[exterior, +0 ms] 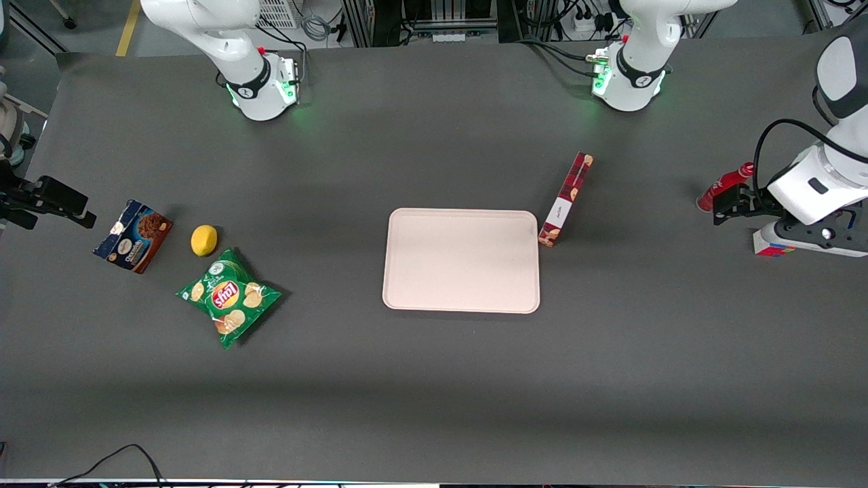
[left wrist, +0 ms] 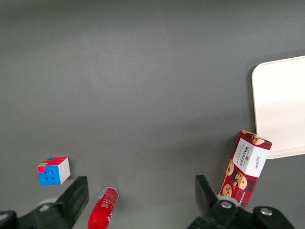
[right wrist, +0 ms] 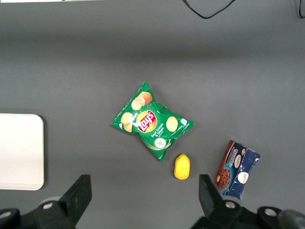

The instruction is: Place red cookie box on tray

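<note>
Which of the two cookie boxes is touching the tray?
The red cookie box, its end against the tray corner. The blue one lies far off. Gripper hovers open.

The left arm's gripper hangs high at the working arm's table end, fingers spread wide

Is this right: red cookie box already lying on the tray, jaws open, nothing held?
Not quite. The front view shows the red cookie box on the table beside the tray, not on it. The rest holds: the gripper, at the working arm's end, has open jaws, nothing held.
</note>
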Motion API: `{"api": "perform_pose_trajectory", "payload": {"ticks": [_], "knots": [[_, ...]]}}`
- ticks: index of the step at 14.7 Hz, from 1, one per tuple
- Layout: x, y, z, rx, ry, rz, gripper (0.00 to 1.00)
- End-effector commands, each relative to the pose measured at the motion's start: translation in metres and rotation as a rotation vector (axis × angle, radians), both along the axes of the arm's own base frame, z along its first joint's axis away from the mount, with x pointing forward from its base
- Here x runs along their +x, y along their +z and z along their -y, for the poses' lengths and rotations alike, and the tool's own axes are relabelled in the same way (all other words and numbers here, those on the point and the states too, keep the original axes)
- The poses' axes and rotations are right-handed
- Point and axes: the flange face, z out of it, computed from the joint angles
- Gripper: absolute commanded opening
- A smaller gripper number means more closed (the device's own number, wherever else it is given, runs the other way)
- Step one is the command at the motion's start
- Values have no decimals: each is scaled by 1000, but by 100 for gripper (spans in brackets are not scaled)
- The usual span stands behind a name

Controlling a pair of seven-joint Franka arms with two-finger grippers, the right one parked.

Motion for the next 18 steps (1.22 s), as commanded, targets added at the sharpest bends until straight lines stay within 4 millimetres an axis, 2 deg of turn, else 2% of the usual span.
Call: {"api": "perform_pose_trajectory", "payload": {"ticks": [1, 18], "knots": [[3, 3, -1, 3, -17, -4, 100], [1, 6, -2, 9, -24, -13, 100]]}}
